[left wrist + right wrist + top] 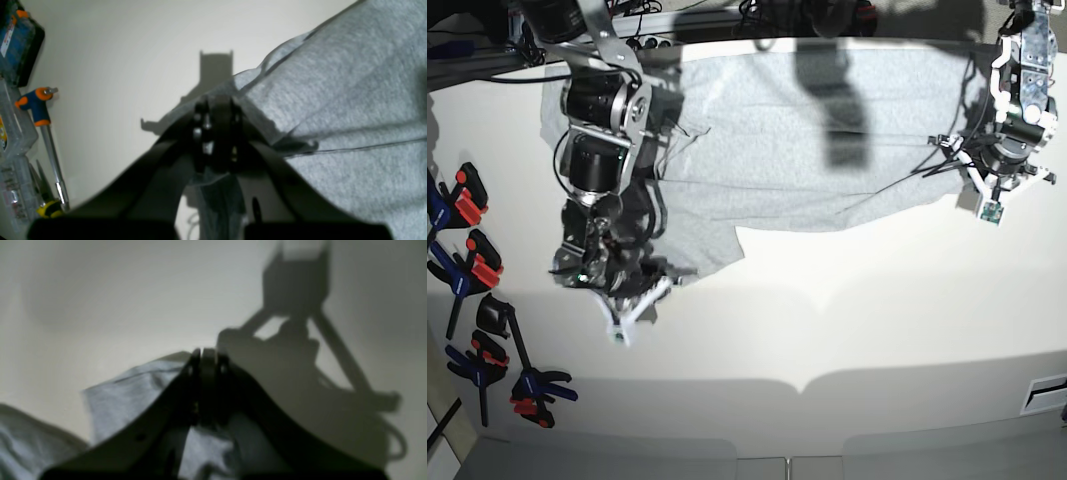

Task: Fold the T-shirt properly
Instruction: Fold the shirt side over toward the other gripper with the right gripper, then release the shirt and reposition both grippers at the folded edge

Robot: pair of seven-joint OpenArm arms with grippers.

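Left claw (218, 106) and right claw (209, 360) each pinch the shirt (333, 83) near opposite ends; likely so its edge folds over evenly, without bunching.

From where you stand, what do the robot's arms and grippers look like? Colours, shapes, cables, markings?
Both arms: mostly black, bulky jointed segments with pale metallic parts and dark cables looping outside. Left gripper: black, tapering to narrow fingertips. Right gripper: same black, tapered build, blurred close up. Markings: none I can make out.
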